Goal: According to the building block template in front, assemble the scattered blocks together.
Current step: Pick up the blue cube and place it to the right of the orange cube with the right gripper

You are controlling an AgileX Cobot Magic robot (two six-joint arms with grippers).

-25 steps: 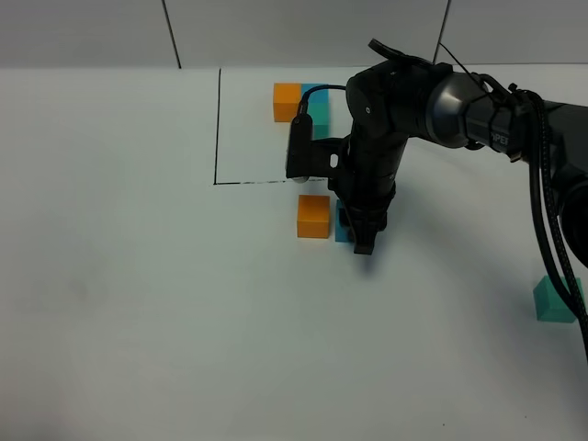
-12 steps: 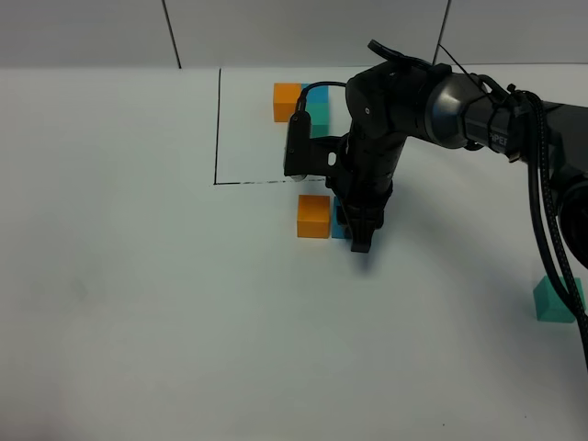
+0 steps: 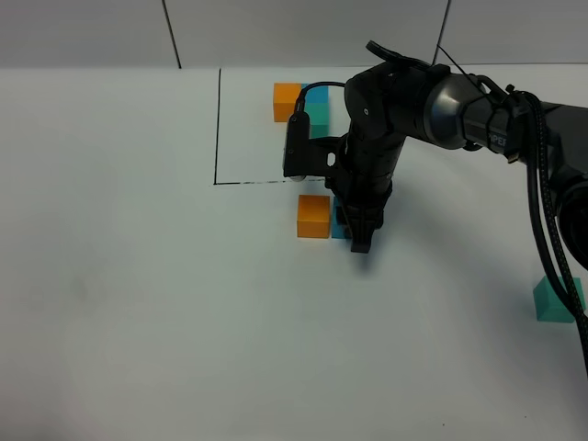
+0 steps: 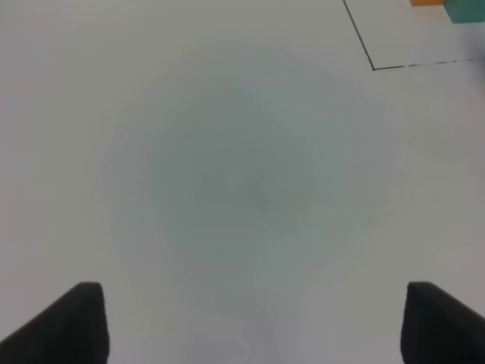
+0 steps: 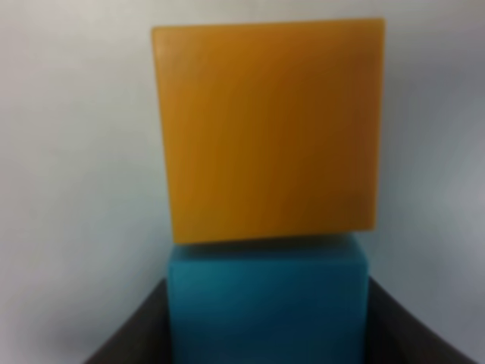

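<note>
Overhead: right end effector (image 3: 361, 234) grips the blue cube (image 3: 339, 230), touching the orange cube (image 3: 313, 217) at its 9 o'clock. Template (image 3: 303, 101) sits at 12, teal cube (image 3: 554, 301) far off at 4.
Left wrist: left end effector (image 4: 254, 326) spread wide above the worktop (image 4: 242, 189).
Right wrist: fingers (image 5: 136, 337) clamp the blue cube's sides.

Loose ones were plain matte: orange cube (image 3: 313, 216), blue cube (image 5: 267, 303), teal-green cube (image 3: 556, 299). The template (image 3: 288, 101) was orange, blue and teal-green, inside a thin black line (image 3: 219, 129). The table (image 3: 138, 294) was plain white and the right arm (image 3: 404, 101) was black.
</note>
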